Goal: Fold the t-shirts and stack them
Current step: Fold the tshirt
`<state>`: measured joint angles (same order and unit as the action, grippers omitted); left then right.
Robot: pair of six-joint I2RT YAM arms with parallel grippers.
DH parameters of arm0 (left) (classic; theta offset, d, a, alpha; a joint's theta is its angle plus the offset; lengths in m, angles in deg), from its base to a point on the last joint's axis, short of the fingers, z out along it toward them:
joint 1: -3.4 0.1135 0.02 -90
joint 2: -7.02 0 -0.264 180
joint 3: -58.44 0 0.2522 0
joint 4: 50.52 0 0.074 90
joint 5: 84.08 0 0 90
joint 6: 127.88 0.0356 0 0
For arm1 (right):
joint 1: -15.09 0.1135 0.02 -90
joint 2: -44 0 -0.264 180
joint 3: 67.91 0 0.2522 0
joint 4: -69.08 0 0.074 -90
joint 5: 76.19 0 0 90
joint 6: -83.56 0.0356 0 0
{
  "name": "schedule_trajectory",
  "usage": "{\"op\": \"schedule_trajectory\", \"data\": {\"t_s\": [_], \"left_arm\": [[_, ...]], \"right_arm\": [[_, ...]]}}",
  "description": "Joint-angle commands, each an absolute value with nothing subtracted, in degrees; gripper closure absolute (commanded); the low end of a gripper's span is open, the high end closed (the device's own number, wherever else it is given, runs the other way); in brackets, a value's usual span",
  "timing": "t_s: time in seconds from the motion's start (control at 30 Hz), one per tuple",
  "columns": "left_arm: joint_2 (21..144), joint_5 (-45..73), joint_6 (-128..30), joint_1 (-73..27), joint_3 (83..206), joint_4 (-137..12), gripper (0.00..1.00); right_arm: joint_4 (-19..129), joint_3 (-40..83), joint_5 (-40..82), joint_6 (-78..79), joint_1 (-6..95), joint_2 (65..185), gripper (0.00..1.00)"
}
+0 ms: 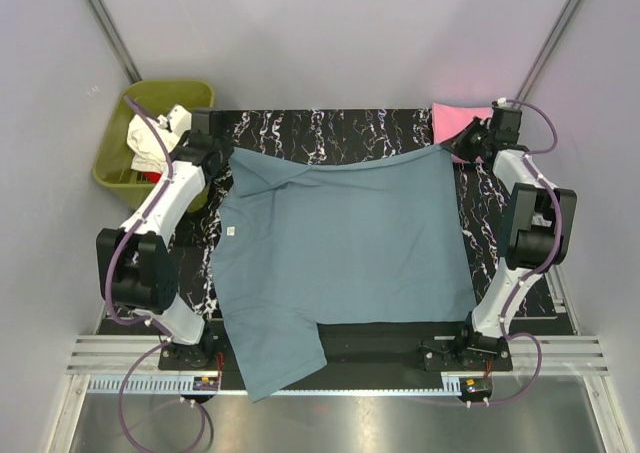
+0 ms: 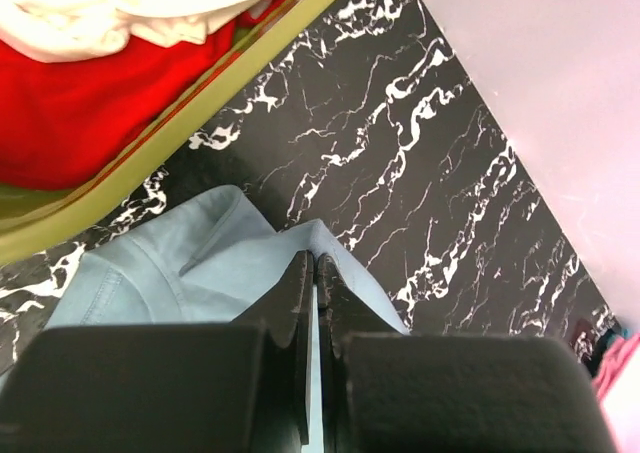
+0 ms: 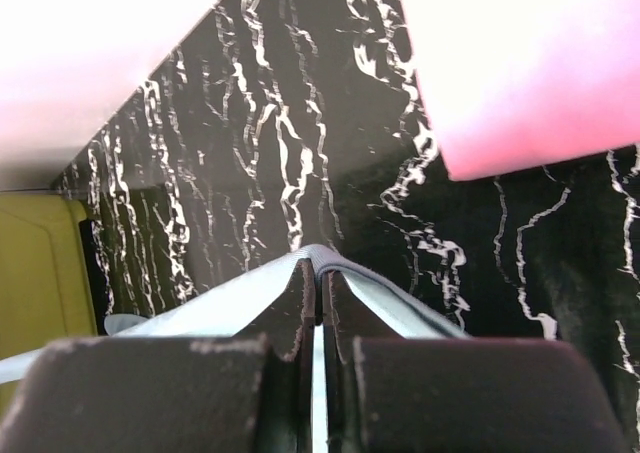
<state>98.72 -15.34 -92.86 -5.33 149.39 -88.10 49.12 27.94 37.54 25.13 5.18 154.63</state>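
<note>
The blue-grey t-shirt (image 1: pixel 340 243) lies spread over the black marbled table (image 1: pixel 330 128), one sleeve hanging over the near edge. My left gripper (image 1: pixel 225 153) is shut on its far left corner, seen in the left wrist view (image 2: pixel 316 263) with cloth (image 2: pixel 180 273) pinched between the jaws. My right gripper (image 1: pixel 455 148) is shut on the shirt's far right corner, seen in the right wrist view (image 3: pixel 318 268) with its hem (image 3: pixel 200 308) folded over the fingertips. The pink t-shirt (image 1: pixel 458 125) lies folded at the far right corner, also in the right wrist view (image 3: pixel 540 63). The cream-white t-shirt (image 1: pixel 155 138) and red t-shirt (image 2: pixel 80 103) lie in the tub.
The olive-green tub (image 1: pixel 125 178) stands on the table's far left corner; its rim (image 2: pixel 180 138) is close to my left gripper. Grey walls close in the back and sides. A metal rail (image 1: pixel 330 373) runs along the near edge.
</note>
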Motion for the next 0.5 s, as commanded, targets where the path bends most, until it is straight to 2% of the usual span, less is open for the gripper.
{"op": "schedule_trajectory", "data": {"t_s": [0.0, 0.23, 0.47], "left_arm": [[99.03, -10.79, -91.14, -4.51, 151.47, -79.74, 1.00], [101.42, -11.75, -90.44, -3.37, 162.46, -100.30, 1.00], [95.53, -8.33, -89.47, -2.05, 158.96, -106.73, 1.00]], "right_arm": [[51.28, 29.35, 40.18, 23.79, 4.28, 155.44, 1.00], [29.50, 39.35, 34.03, 19.66, 3.14, 158.61, 1.00], [20.17, 36.74, 29.37, 17.38, 2.61, 155.02, 1.00]]}}
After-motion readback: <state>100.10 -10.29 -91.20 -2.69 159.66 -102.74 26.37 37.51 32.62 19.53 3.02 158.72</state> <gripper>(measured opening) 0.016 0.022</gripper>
